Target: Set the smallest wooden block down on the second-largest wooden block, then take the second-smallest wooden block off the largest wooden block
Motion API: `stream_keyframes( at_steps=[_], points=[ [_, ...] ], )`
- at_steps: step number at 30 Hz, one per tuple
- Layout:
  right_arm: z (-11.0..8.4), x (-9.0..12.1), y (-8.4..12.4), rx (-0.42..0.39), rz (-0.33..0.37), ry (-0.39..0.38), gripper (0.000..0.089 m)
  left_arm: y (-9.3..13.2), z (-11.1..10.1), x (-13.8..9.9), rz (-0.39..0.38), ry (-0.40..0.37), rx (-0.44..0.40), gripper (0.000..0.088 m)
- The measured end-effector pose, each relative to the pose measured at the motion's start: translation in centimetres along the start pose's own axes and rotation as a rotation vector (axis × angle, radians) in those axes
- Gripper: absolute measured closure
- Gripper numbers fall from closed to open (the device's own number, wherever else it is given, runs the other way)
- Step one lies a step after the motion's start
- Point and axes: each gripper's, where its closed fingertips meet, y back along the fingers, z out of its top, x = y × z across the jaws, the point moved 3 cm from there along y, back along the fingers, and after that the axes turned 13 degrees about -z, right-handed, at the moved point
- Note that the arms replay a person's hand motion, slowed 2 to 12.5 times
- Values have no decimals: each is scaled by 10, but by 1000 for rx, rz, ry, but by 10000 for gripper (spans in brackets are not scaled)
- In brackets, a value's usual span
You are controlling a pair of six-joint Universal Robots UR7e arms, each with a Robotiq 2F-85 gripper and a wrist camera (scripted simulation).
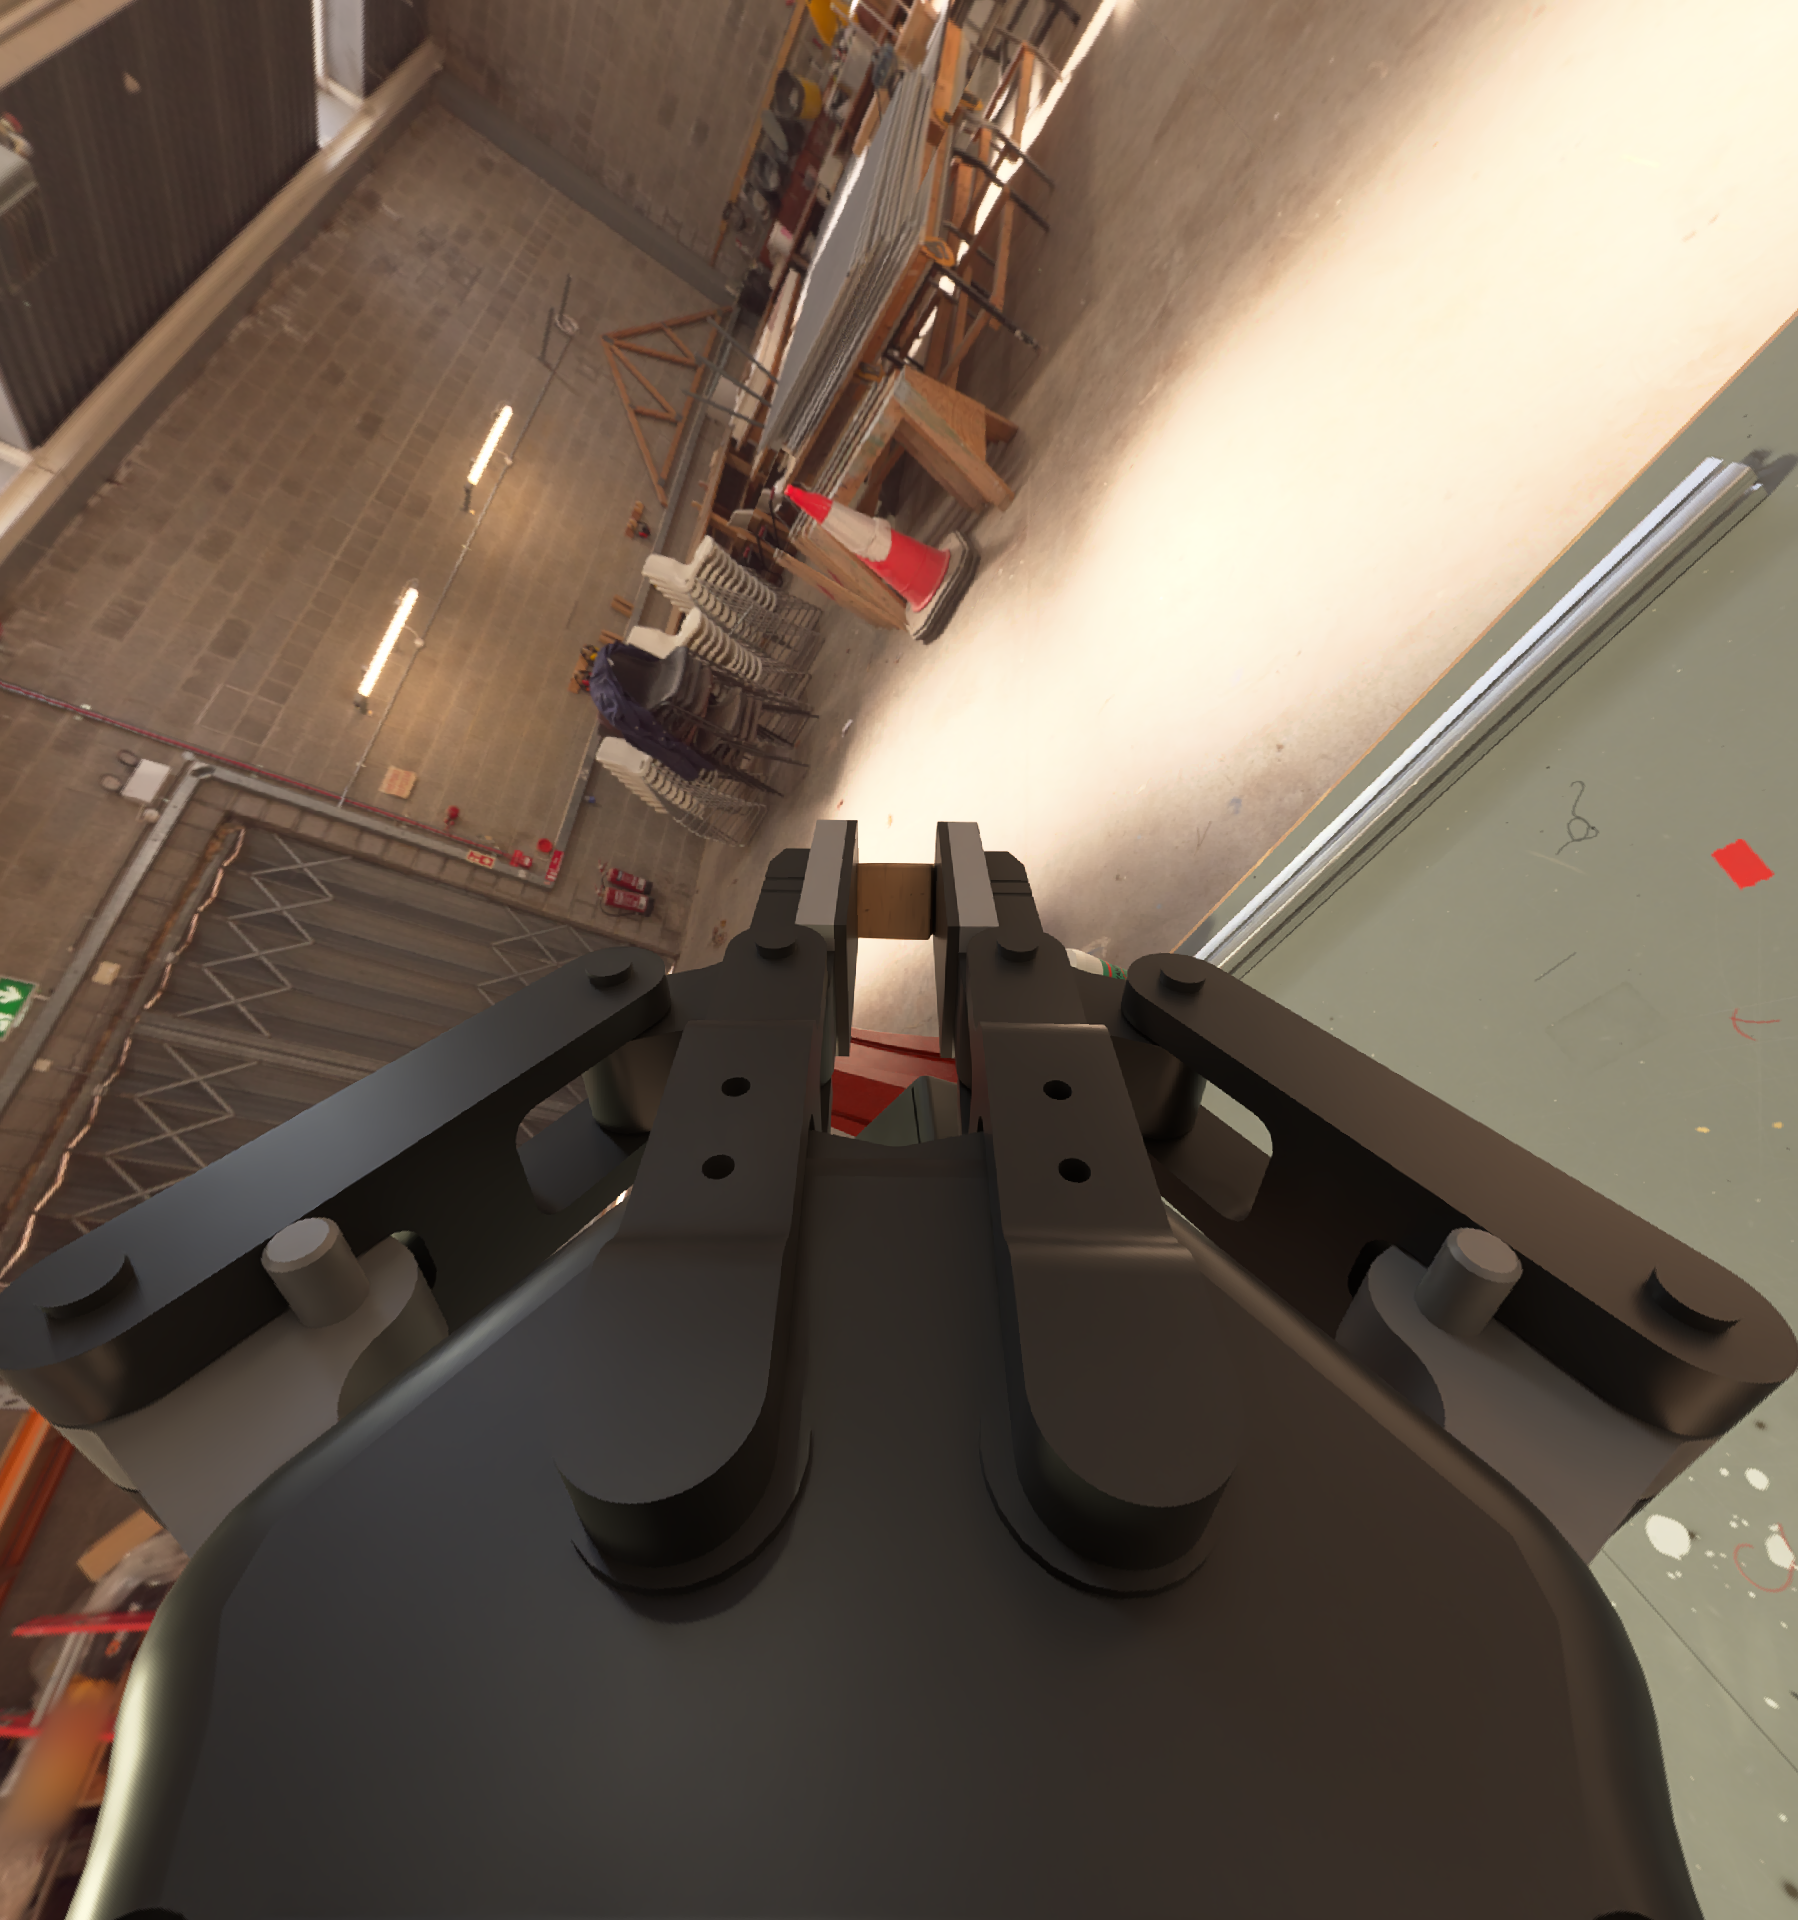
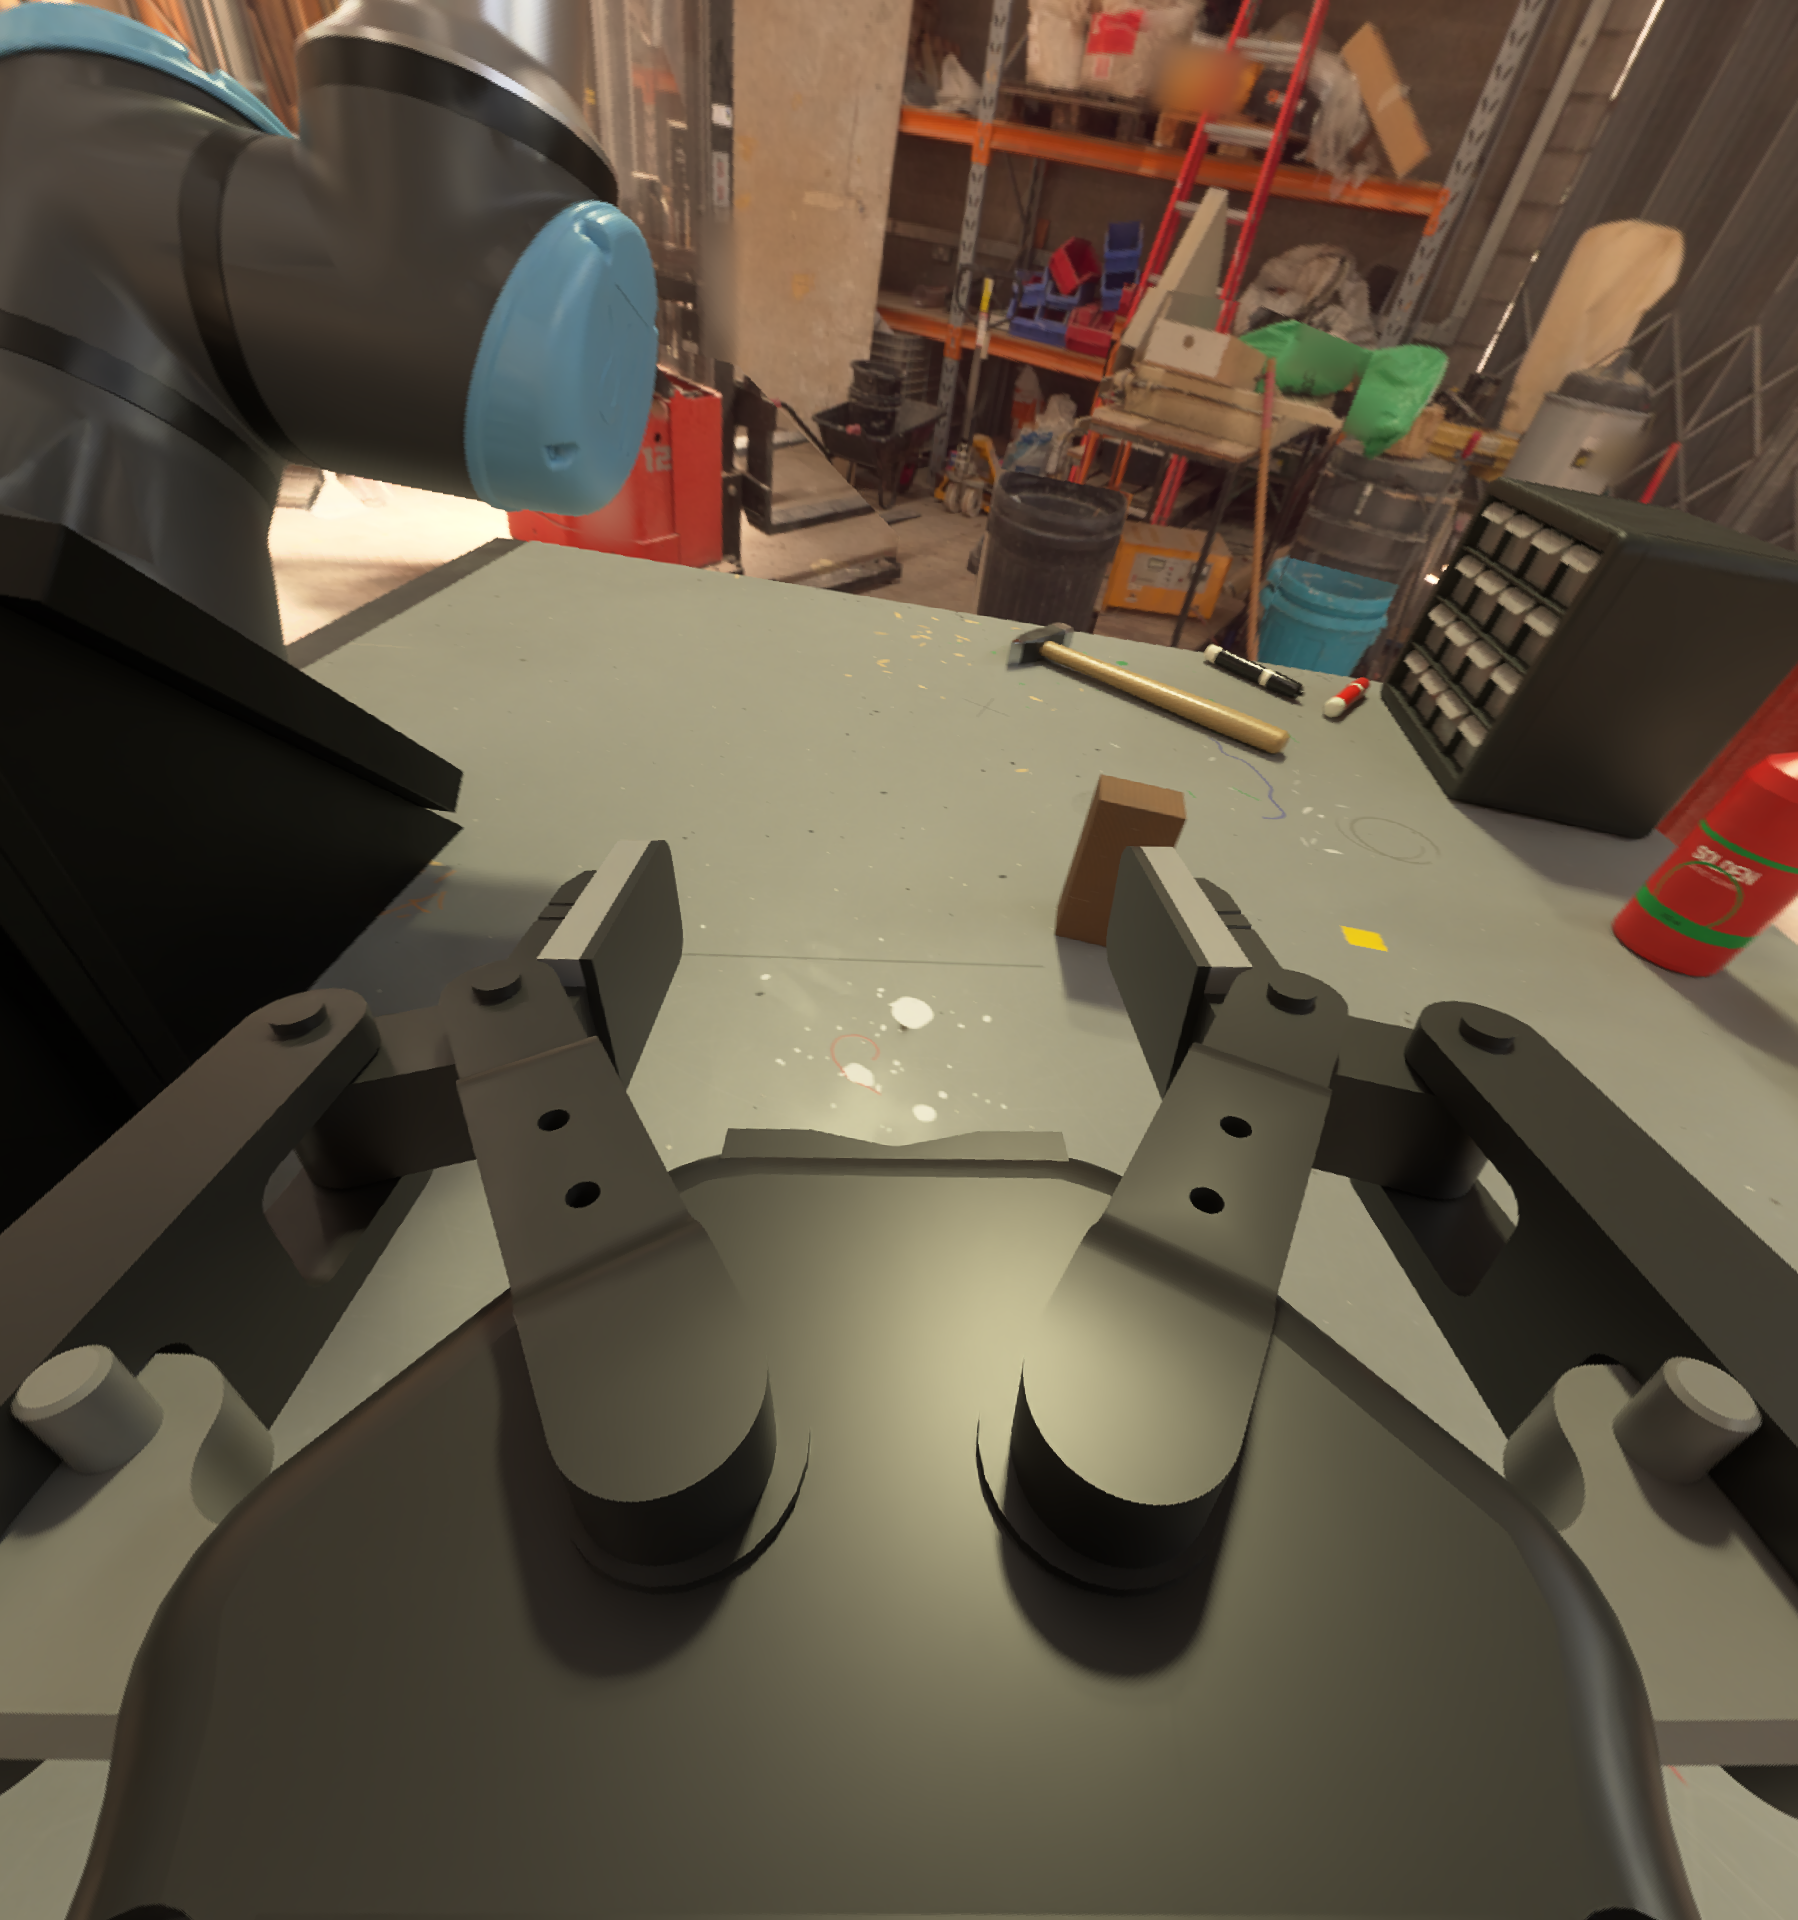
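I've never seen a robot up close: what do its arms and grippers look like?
Each gripper, left gripper and right gripper, is dark grey metal: two flat-padded fingers on hinged links with round pins. The arm is a thick dark tube with light blue round caps.

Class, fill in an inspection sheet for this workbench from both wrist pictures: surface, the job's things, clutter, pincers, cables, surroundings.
Surface: grey table, flecked with paint spots and pen marks.
Job's things: small light wooden block clamped between the left pincer's pads, held clear of the table; brown wooden block standing upright alone on the table. Other blocks not seen.
Clutter: hammer, black marker, red marker, drawer cabinet, red bottle.
Pincers: left pincer shut on the small block; right pincer open, empty, above the table.
Cables: nothing seen.
Surroundings: workshop with shelving, traffic cone.
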Motion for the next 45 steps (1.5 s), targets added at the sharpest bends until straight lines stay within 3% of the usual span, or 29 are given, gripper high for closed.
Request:
stream_keyframes(
  at_steps=[10, 17, 32, 39, 45],
  points=[
    [10, 30, -5, -56, 103, -28, 114, 14, 17, -8, -16, -12, -21, 751],
    [24, 34, 3, -94, 135, -38, 114, 17, 24, -21, -66, -16, -62, 751],
    [54, 10, 47, -166, 166, 10, 129, -1, 14, -57, -184, -10, -110, 751],
    [52, -7, 69, -88, 158, 77, 138, -18, 1, -76, -232, -10, -130, 751],
    [50, -26, 86, -33, 95, 141, 140, -33, -12, -92, -268, 2, -150, 751]
  ],
)
